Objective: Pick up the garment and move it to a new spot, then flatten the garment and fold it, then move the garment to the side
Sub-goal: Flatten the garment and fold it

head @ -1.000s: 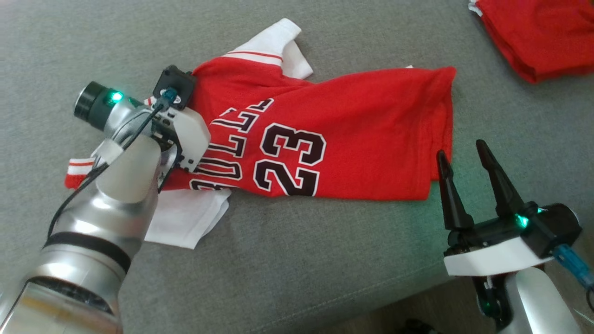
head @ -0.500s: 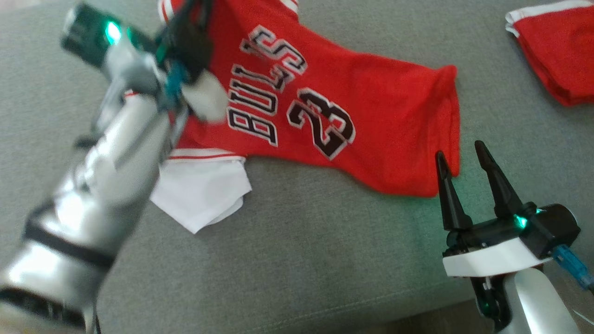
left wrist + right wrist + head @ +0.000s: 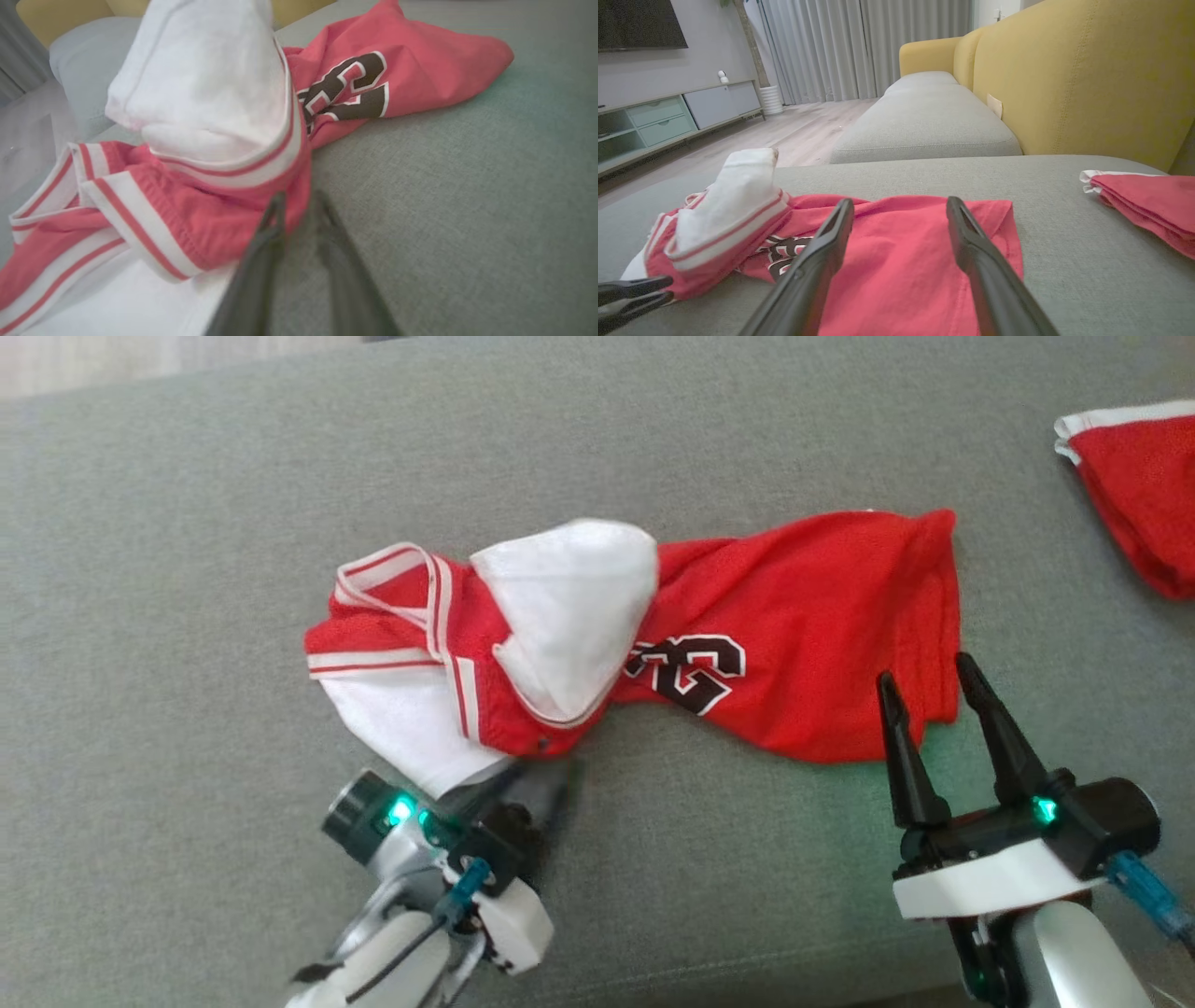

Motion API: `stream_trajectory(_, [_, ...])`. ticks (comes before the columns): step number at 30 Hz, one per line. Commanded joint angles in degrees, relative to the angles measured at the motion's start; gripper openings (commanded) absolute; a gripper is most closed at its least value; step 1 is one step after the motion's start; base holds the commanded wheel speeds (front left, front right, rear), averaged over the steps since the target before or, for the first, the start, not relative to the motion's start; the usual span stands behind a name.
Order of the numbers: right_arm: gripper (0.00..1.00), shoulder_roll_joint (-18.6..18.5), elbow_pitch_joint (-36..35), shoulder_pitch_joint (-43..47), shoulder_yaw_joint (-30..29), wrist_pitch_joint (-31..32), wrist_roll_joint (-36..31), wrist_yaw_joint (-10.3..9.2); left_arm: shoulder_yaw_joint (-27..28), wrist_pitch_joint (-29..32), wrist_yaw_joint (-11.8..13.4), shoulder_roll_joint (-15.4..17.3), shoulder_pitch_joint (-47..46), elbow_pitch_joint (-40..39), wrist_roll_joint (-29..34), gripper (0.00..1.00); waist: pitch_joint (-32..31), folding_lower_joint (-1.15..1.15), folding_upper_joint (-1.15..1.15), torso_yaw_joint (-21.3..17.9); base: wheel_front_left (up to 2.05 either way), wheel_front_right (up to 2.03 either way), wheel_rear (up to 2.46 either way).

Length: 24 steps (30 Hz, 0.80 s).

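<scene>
A grey fabric seat cushion (image 3: 187, 523) carries the red garment (image 3: 803, 616), which lies crumpled across its middle with a white sleeve flopped over the printed number, and well apart at the right edge lies a folded red cloth (image 3: 1139, 495) with white trim.

Matt knit cloth garment (image 3: 822, 616) — coarse woven cushion (image 3: 187, 523).

Garment (image 3: 803, 635) on cushion (image 3: 709, 859), left gripper (image 3: 546, 775) before left end, right gripper (image 3: 922, 668) before right end, cloth (image 3: 1139, 495) far right
</scene>
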Motion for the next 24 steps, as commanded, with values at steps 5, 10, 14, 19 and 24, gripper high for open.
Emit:
stream_trajectory(5, [1.0,-0.29,-1.22,-0.14,1.49,-0.36,-0.41,-0.05,2.22,-0.29,-2.56,-1.29,0.83,-4.2,-3.76,1.0,-1.76,0.0,0.0,0.9,0.0,0.0,0.0])
stream_trajectory(10, [1.0,-0.56,-1.0,0.42,1.92,-0.36,-0.26,-0.05,8.7,-0.29,-1.41,-2.01,1.92,-10.27,-9.86,1.0,-2.97,0.0,0.0,0.4,0.0,0.0,0.0])
stream_trajectory(14, [1.0,-0.87,-0.98,0.75,2.37,-0.36,-0.3,-0.05,14.31,1.64,-2.15,-1.37,-0.69,-10.95,-15.75,1.0,-3.09,0.0,0.0,-0.05,0.0,0.0,0.0])
stream_trajectory(19, [1.0,-1.6,-0.99,0.56,3.31,-0.36,-0.21,-0.05,19.99,5.16,-10.14,-2.2,-4.96,-4.95,-28.21,1.0,-2.3,0.0,0.0,-1.12,0.0,0.0,0.0])
stream_trajectory(24, [1.0,-2.61,-1.28,-0.06,3.1,-0.36,-0.27,-0.05,21.38,5.0,-13.63,-3.29,-10.35,4.16,-33.18,1.0,-0.1,0.0,0.0,-1.74,0.0,0.0,0.0])
